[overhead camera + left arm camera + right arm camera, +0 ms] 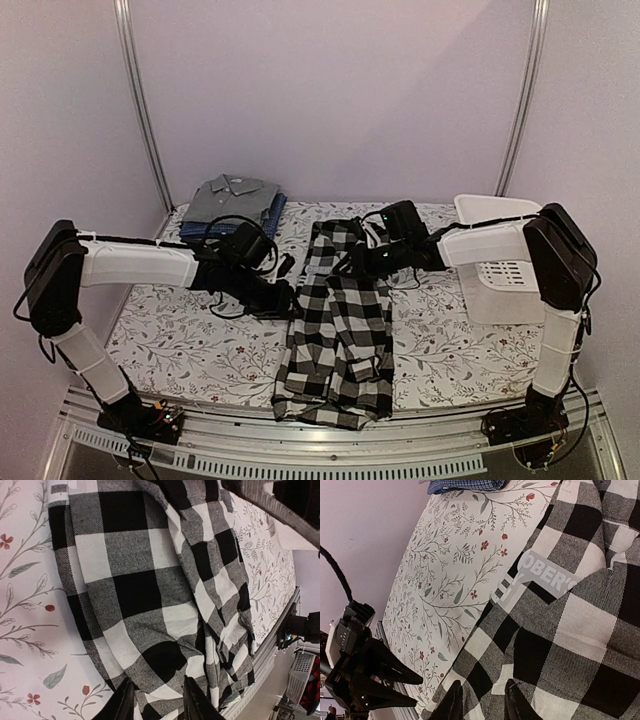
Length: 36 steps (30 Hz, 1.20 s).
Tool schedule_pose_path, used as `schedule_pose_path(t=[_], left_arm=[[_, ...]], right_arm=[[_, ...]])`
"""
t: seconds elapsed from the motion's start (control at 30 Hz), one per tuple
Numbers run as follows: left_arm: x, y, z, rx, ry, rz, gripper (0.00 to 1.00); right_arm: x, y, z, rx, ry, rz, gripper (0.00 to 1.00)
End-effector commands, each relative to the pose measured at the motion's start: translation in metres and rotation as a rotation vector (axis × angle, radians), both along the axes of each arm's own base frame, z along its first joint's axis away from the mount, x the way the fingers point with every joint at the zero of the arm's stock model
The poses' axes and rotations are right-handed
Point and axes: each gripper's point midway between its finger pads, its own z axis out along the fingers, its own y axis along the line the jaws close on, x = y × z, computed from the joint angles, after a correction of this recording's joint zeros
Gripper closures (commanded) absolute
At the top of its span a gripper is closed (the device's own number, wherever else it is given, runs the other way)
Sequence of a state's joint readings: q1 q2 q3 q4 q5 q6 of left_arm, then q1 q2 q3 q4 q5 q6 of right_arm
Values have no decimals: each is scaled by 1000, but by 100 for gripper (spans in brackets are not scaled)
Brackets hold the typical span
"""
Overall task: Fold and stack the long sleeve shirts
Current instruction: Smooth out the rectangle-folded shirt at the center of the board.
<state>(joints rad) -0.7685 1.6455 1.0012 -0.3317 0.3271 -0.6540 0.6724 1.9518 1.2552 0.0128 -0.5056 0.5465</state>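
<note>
Left pincer (287, 300) and right pincer (347, 265) hover low, jaws slightly parted

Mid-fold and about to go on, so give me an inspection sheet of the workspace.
Surface: floral cloth, flat over the table.
Job's things: checked shirt laid lengthwise in the centre, hem at the near edge; grey shirt folded on blue shirt, far left.
Clutter: basket, far right.
Grippers: left gripper open at the checked shirt's left edge; right gripper partly closed over its upper part.
Cables: black loops at both wrists.
Surroundings: plain walls, two poles, rail along the near edge.
</note>
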Motion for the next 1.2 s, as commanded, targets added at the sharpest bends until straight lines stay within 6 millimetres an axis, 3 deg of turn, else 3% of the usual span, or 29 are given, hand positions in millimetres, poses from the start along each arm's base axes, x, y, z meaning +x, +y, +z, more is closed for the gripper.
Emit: schedule_pose_path(t=[0.0,0.23,0.4,0.67,0.93,1.03,1.17], left_arm=[[13,-6,-1,-25,-19,-5,66],[31,-11,-11,-44,-13,22,67],[47,-19,-27,-32,-3,30,67],[89,-26,-47,-24,6,58,67],[136,-28,-43,-40,-16,92,68],[139,-27,-32,-40,-38,90,67],[138,-20,-15,-44,-64,100,67]], right_arm=[[19,0,-3,17,-36,-29,72],[26,-23,-68,-83,74,-87,72],[44,-36,-85,-117,82,-118,71],[95,-45,-83,-142,56,-136,70],[139,-45,-75,-171,19,-138,70],[140,-42,-62,-167,0,-129,68],[135,-38,-21,-173,-70,-139,67]])
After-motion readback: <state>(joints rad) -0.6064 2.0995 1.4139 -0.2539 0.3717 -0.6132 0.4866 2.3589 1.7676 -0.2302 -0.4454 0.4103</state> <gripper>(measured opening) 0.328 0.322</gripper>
